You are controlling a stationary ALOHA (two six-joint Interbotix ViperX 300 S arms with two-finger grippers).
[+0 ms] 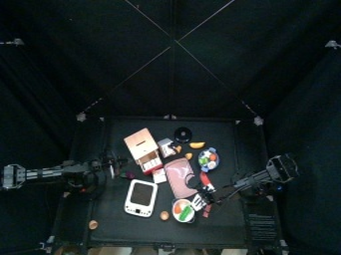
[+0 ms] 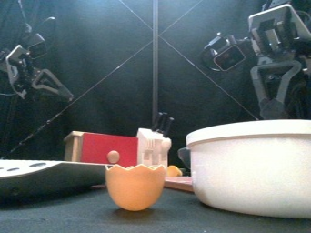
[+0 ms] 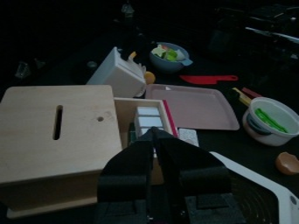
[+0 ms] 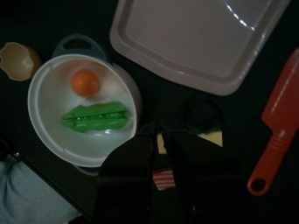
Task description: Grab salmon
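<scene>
Salmon slice [image 4: 163,180] (striped pink and white), below the half-closed jaws of the right gripper [image 4: 166,144], on the dark tabletop. Close beside it, white pot [image 4: 47,122] holding an orange ball [image 4: 84,82] and a green pea pod [image 4: 98,116]. Past the pot's rim, eggshell cup [image 4: 17,59]. Ahead of the jaws, pink tray [image 4: 198,39]; to one side, red toy knife [image 4: 278,122]. Well apart at the table's left, left gripper [image 3: 156,142], jaws pressed together, raised near a wooden box [image 3: 59,131].
</scene>
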